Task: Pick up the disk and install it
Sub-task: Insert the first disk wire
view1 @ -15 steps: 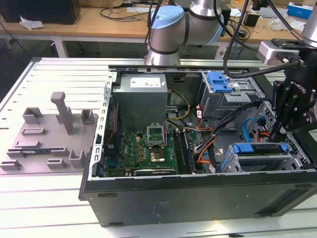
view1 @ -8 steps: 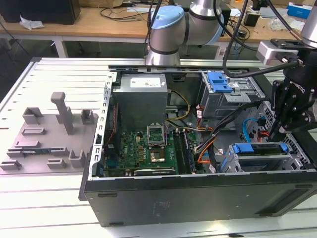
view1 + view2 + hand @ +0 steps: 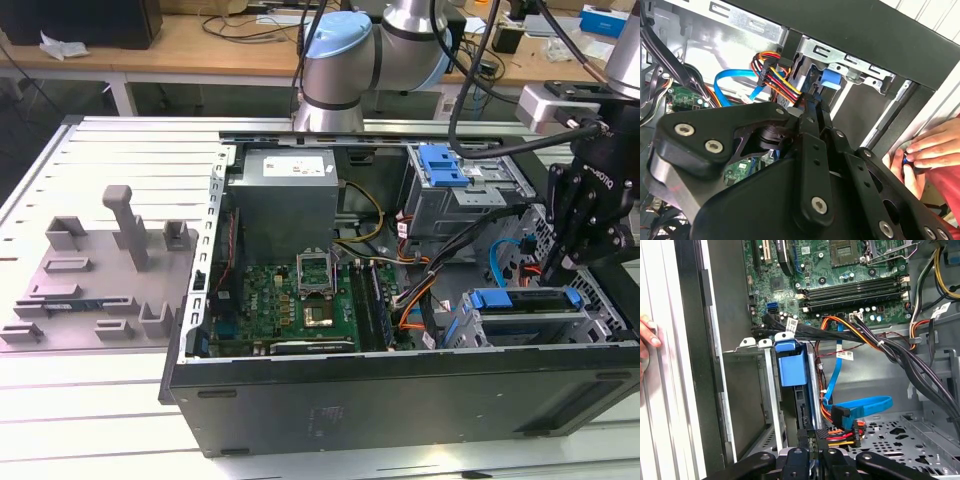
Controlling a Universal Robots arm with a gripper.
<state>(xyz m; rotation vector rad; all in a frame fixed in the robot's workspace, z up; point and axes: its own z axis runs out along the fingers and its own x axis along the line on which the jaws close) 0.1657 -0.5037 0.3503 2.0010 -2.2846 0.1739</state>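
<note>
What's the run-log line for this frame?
stage: install | disk: in drive cage slot | end effector: at disk, contact unclear | person's hand: at table edge

Electronics lab: open computer case [image 3: 400, 400], cable-strewn wooden benches [image 3: 200, 45].

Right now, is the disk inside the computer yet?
Nearly. The disk already sits in the drive cage of the computer case. The gripper is right at its end. Whether it is fully pushed in and cabled, I cannot tell.
</note>
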